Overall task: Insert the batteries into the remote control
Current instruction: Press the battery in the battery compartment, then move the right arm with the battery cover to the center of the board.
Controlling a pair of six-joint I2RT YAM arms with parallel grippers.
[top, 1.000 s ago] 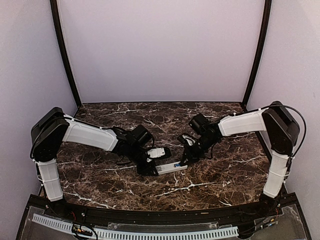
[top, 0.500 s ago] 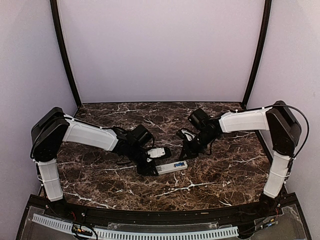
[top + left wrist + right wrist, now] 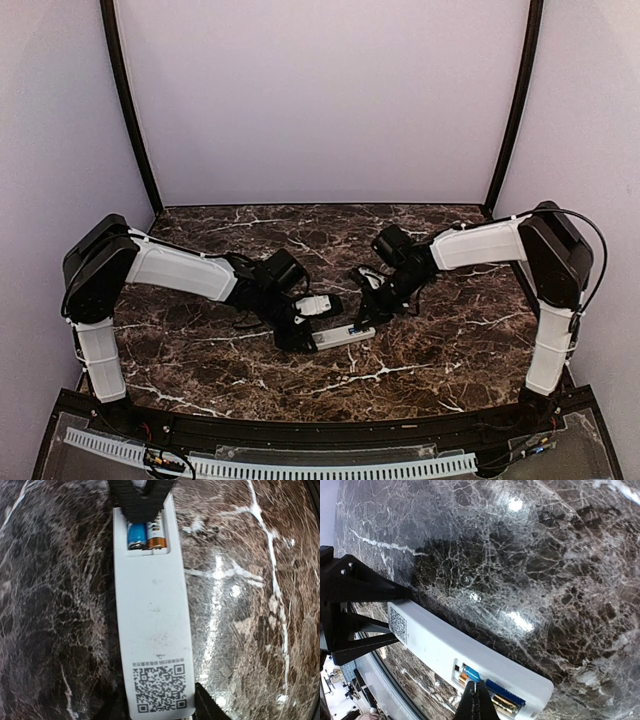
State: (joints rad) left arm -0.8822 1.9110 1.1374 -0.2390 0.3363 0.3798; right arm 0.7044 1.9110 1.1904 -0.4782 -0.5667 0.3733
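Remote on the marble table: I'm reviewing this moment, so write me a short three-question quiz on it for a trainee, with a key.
1. True or false: the remote lies with its buttons facing up.
2. Where are the batteries? A: lying loose beside the remote. B: seated inside the remote. C: standing upright beyond its far end.
3. Which arm's gripper has its fingers on either side of the remote's end with the QR code?

Key: 1: false, the plain back with the QR code faces up. 2: B. 3: the left gripper.
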